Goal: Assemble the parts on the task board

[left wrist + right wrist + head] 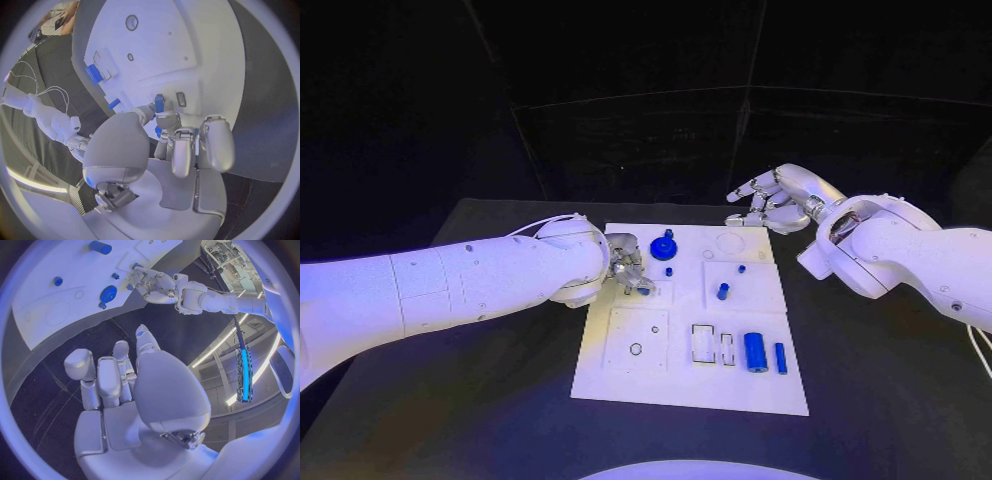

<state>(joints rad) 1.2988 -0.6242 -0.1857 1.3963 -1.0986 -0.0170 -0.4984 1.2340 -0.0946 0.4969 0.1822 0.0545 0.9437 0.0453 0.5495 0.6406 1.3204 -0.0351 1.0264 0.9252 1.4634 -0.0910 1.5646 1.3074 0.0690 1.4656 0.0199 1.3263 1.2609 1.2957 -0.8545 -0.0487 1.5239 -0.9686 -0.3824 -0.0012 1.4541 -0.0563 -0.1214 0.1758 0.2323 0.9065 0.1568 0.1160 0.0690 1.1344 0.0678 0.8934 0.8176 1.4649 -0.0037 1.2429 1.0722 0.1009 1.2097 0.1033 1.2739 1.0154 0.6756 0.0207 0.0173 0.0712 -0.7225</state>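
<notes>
Fingers of our left hand are curled together over the left part of the task board, and between their tips we see a small blue part that they seem to pinch. We cannot tell from the wrist view if this part is already seated in the board or only hangs above it. Our right hand hovers beyond the far edge of the board, above the counter, its fingers spread and holding nothing.

We judge the main risk to be a tilted part: if we press it down while it is not upright over its hole, it may jam or slip from the fingertips. A second risk comes from the blue round piece that stands just beside our left hand, farther along the board; a sideways move of the fingers could knock it. The blue cylinder near the board's front edge lies well apart and looks safe.
</notes>
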